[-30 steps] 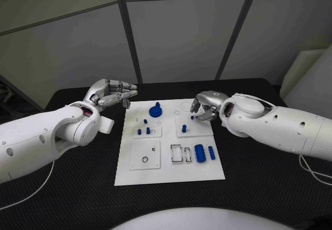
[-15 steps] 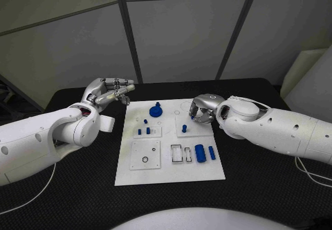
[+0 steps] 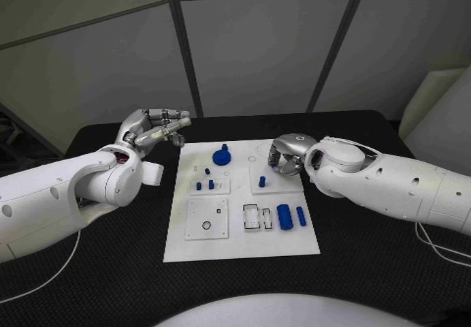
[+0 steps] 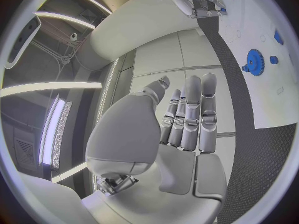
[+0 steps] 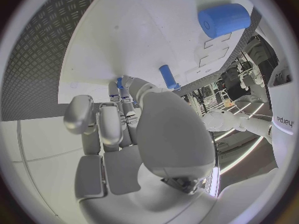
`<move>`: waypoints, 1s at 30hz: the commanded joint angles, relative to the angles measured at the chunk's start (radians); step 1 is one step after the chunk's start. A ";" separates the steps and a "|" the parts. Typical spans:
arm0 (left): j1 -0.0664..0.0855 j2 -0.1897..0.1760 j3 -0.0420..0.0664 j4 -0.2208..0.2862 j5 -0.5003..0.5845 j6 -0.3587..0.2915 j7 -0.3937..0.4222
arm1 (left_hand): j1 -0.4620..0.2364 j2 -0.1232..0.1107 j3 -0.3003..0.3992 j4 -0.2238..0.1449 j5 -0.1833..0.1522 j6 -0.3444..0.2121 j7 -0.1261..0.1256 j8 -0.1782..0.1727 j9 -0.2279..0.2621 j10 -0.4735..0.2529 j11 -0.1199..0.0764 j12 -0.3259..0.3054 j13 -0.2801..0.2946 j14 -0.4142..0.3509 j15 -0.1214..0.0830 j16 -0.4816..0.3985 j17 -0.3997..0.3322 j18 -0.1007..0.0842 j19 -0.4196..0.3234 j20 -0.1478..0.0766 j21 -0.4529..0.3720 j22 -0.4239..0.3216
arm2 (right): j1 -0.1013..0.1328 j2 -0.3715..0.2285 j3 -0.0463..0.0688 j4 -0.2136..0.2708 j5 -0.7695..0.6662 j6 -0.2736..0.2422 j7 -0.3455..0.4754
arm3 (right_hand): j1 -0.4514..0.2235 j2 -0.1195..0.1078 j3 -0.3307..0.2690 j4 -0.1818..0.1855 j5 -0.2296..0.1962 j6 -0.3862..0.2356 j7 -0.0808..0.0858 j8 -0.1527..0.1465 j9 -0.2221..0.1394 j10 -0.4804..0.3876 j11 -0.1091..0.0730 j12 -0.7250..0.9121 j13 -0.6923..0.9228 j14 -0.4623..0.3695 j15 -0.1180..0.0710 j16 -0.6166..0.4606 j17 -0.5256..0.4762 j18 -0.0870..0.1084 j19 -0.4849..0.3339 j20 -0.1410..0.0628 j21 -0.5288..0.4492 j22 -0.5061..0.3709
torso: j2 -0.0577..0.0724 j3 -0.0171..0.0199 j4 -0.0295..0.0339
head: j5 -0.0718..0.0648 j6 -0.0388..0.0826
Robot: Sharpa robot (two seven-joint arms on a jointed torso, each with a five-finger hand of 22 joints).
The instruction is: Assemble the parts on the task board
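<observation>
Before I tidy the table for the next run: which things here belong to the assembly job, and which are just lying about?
Belongs to the job:
task board
blue gear
blue cylinder
blue peg
right hand, over the board

Just about:
black table
left hand, holding nothing, beside the board

Robotics lab: grey partition panels [image 3: 255, 54], black table [image 3: 363, 266], strip lighting.

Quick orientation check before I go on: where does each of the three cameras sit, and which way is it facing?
Head view: on the robot's head, looking down at the task board; both arms, left hand and right hand show.
Left wrist view: behind the left hand, fingers straight, facing the wall beyond the table.
Right wrist view: behind the right hand, facing down onto the board.
Shared: the blue gear appears in head and left wrist views.
</observation>
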 commanded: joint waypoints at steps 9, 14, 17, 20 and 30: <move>0.001 -0.001 0.001 -0.003 0.009 0.005 0.015 | 0.010 0.007 0.006 -0.003 0.006 0.005 0.000 0.005 -0.001 -0.007 0.001 0.005 -0.002 -0.007 0.000 -0.006 -0.002 -0.018 -0.004 0.001 -0.006 -0.002 | -0.010 -0.007 -0.005 0.009 -0.071 -0.006 -0.048 | 0.016 0.027 0.041 -0.037 -0.011 0.035 -0.008 0.013 0.006 0.039 -0.010 0.016 0.008 0.052 -0.013 0.020 0.004 -0.024 0.018 -0.007 0.039 0.045 | -0.001 0.0009 0.0009 | 0.000 -0.004; 0.001 -0.002 0.001 -0.005 0.009 0.007 0.013 | 0.012 0.007 0.007 -0.004 0.006 0.004 0.001 0.004 -0.002 -0.009 0.002 0.006 -0.002 -0.007 0.000 -0.006 -0.003 -0.018 -0.004 0.001 -0.007 -0.002 | -0.010 -0.010 -0.005 0.017 -0.082 -0.055 -0.050 | 0.016 0.029 0.055 -0.050 -0.004 0.037 -0.008 0.011 0.006 0.041 -0.010 0.015 0.009 0.051 -0.013 0.024 0.004 -0.026 0.022 -0.008 0.053 0.061 | -0.001 0.0010 -0.0007 | 0.001 -0.004; 0.001 -0.002 0.001 -0.006 0.009 0.008 0.012 | 0.012 0.004 0.006 -0.005 0.005 -0.003 0.005 0.001 -0.003 -0.015 0.004 0.007 -0.003 -0.008 0.002 -0.006 -0.005 -0.019 -0.004 0.001 -0.009 -0.003 | -0.011 -0.015 -0.005 0.026 -0.085 -0.096 -0.042 | 0.006 0.025 0.066 -0.059 0.018 0.037 -0.006 0.008 0.005 0.041 -0.008 0.013 0.008 0.050 -0.012 0.028 0.003 -0.032 0.035 -0.007 0.077 0.091 | -0.001 0.0009 -0.0003 | -0.001 -0.004; 0.001 -0.002 0.001 -0.007 0.009 0.009 0.012 | 0.012 0.003 0.006 -0.005 0.005 -0.005 0.006 0.000 -0.004 -0.016 0.005 0.008 -0.004 -0.008 0.002 -0.006 -0.006 -0.019 -0.004 0.001 -0.009 -0.004 | -0.011 -0.021 -0.005 0.037 -0.087 -0.132 -0.033 | 0.004 0.024 0.070 -0.062 0.022 0.037 -0.005 0.007 0.005 0.040 -0.008 0.012 0.008 0.051 -0.012 0.031 0.005 -0.033 0.036 -0.007 0.081 0.095 | -0.001 0.0004 -0.0002 | -0.002 -0.004; 0.000 -0.002 0.001 -0.008 0.009 0.011 0.013 | 0.013 0.002 0.007 -0.006 0.005 -0.007 0.007 -0.001 -0.004 -0.020 0.006 0.008 -0.005 -0.009 0.003 -0.006 -0.007 -0.019 -0.004 0.002 -0.010 -0.004 | -0.011 -0.044 -0.004 0.073 -0.075 -0.201 -0.019 | -0.010 0.021 0.075 -0.064 0.031 0.039 -0.005 0.006 0.005 0.042 -0.008 0.010 0.008 0.051 -0.011 0.036 0.006 -0.034 0.038 -0.006 0.089 0.105 | -0.002 -0.0002 -0.0003 | -0.005 -0.003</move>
